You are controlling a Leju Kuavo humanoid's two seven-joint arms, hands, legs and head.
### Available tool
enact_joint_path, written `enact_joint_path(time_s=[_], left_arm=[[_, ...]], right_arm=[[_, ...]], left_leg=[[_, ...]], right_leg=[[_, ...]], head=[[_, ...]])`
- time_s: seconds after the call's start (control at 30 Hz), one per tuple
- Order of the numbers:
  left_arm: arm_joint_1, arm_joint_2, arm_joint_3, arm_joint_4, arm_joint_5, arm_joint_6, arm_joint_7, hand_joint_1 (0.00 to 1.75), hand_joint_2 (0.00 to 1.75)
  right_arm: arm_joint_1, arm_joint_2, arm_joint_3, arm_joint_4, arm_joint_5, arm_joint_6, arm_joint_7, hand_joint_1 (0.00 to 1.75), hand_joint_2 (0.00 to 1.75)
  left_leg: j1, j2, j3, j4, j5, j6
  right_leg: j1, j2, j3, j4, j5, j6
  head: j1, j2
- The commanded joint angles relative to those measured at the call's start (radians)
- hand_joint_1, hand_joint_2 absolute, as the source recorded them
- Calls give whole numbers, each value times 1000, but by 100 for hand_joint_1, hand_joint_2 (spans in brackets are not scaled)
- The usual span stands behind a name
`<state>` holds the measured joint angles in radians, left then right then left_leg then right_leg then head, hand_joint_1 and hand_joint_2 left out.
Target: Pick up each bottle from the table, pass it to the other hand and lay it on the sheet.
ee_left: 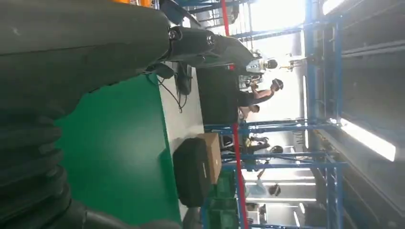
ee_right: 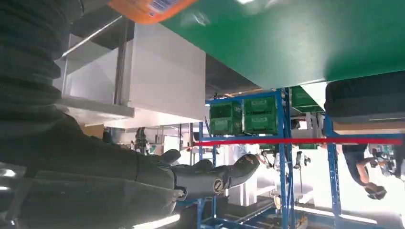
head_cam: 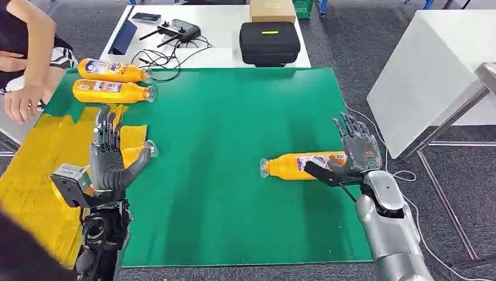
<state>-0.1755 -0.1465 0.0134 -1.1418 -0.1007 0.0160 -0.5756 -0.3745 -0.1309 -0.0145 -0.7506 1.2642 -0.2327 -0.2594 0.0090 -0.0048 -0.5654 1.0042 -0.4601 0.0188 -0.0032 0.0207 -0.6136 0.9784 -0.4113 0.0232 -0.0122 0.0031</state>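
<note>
floor: grey carpet (head_cam: 351,52) | white table (head_cam: 222,35) behind green one, carrying black case (head_cam: 269,43), cardboard box (head_cam: 272,10), controller with cables (head_cam: 178,29) | white box-like unit standing at right, metal frame (head_cam: 462,111) beside it | blue racking (ee_right: 284,143) with green crates (ee_right: 243,117) | bright backlight from far end, ceiling strip light (ee_left: 367,140)
</note>
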Motion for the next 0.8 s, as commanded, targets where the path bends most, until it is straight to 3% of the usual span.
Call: enact_joint_path(time_s=[0.03, 0.2, 0.33, 0.6, 0.73, 0.8], left_arm=[[-52, -8, -21, 48, 17, -13, 5, 0, 175], [-64, -6, -18, 56, 23, -6, 8, 0, 175], [-83, -8, -15, 77, 30, -2, 10, 0, 175], [-85, -8, -15, 77, 30, -2, 10, 0, 175], [-93, -9, -19, 91, 32, 0, 13, 0, 175], [-109, -12, -23, 112, 32, 0, 16, 0, 175]], right_arm=[[-226, 55, 62, 331, 15, 54, 20, 0, 175], [-273, 67, 77, 418, 9, 137, 22, 0, 175], [-294, 60, 115, 468, 21, 284, 89, 0, 175], [-293, 57, 115, 468, 21, 284, 88, 0, 175], [-300, 54, 114, 483, 1, 387, 98, 0, 175], [-305, 49, 118, 509, -1, 497, 111, 0, 175]], left_leg=[[0, 4, 5, -1, -1, 0], [0, 1, 6, -1, -2, 0], [0, 0, 6, -1, -2, 0], [0, -2, 4, -1, 0, 0], [0, -2, 6, -1, 0, 0], [0, -2, 7, -1, 0, 0]], right_leg=[[0, 3, 3, -1, 0, 0], [0, -1, 5, -1, -1, 0], [0, -2, 5, 0, -2, 0], [1, -4, 4, -1, -1, 0], [1, -4, 5, -1, -1, 0], [1, -5, 7, -2, -1, 0]], head=[[0, 0], [0, 0], [0, 0], [0, 0], [0, 0], [0, 0]])
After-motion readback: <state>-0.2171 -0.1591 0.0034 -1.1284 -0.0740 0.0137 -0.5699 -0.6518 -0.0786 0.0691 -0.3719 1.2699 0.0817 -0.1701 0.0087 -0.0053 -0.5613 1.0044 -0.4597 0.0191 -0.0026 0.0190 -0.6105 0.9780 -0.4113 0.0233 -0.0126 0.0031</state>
